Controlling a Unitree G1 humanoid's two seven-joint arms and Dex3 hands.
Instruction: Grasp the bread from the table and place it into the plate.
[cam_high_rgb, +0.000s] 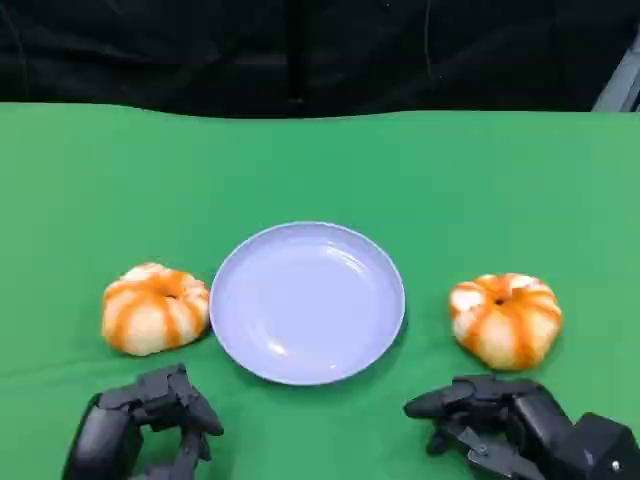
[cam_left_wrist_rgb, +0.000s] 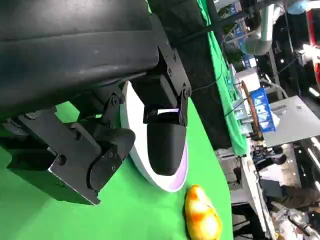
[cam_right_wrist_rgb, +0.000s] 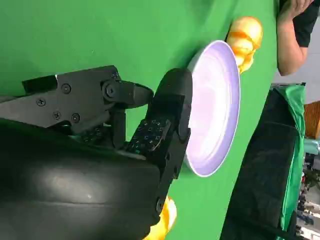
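Note:
Two orange-striped bread rolls lie on the green table. The left bread (cam_high_rgb: 155, 307) sits beside the lilac plate's (cam_high_rgb: 305, 300) left rim, and the right bread (cam_high_rgb: 506, 318) lies a short way off its right rim. The plate holds nothing. My left hand (cam_high_rgb: 140, 430) hovers near the front edge, just in front of the left bread, fingers apart and holding nothing. My right hand (cam_high_rgb: 500, 420) sits in front of the right bread, fingers reaching toward the plate, also holding nothing. In the right wrist view the plate (cam_right_wrist_rgb: 217, 95) lies past the fingers (cam_right_wrist_rgb: 160, 125), with one bread (cam_right_wrist_rgb: 245, 32) beyond it and the other bread (cam_right_wrist_rgb: 165, 220) close beside the hand.
A black curtain (cam_high_rgb: 300, 50) backs the table's far edge. A person's arm (cam_right_wrist_rgb: 295, 30) shows beyond the table in the right wrist view. The left wrist view shows the plate (cam_left_wrist_rgb: 172, 184), a bread (cam_left_wrist_rgb: 202, 217) and room clutter past the table.

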